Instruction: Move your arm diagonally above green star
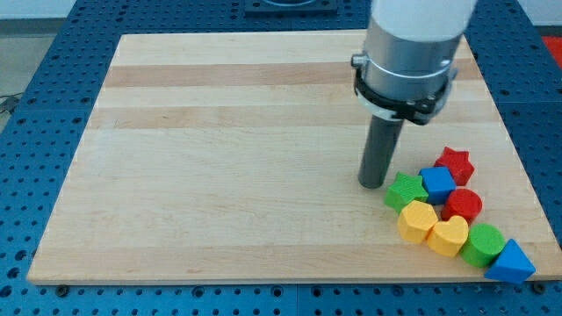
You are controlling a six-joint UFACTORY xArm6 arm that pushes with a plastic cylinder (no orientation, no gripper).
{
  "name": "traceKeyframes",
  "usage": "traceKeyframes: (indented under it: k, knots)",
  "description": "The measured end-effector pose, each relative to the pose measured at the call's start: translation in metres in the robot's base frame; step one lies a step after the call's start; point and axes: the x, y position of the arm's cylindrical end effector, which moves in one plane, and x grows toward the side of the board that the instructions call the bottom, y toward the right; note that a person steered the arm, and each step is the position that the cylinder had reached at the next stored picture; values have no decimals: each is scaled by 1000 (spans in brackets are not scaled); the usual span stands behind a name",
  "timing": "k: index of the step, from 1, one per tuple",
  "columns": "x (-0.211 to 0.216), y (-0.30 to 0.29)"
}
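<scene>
Arm carried no claw, only a rod, so there was no released or clenched state to record. My tip (373, 184) rested on the counter (219, 175), just to the view's left of the green star (405, 190) and slightly toward the view's top of it; whether they touched could not be told.

Green star sat at the upper-left corner of a tight cluster: blue block (437, 183) and red star (455, 164) beyond it to the right of the tip, red block (463, 204), two yellow blocks (416, 219) (448, 234), green cylinder (482, 243) and blue triangular block (511, 262) trailing toward the view's bottom right.

Judgement: approach step nearly complete. Next move probably needed only a small shift toward the view's top-left, away from the star, to avoid nudging it.

Open wood lay wide to the tip's left and top; the cluster hugged the counter's right and bottom edges.
</scene>
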Motion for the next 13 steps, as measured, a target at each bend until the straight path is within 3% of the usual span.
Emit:
traceKeyframes:
  k: [1, 2, 4, 5, 6, 7, 8, 9, 10, 11, 12, 13]
  knots:
    - [-20, -55]
    - [-111, -48]
    - [-245, 27]
    - [-278, 40]
    - [-278, 40]
    - [-263, 20]
    - [-188, -44]
    - [-134, -44]
    - [-115, -73]
    - [-34, -123]
    - [43, -128]
    - [104, -90]
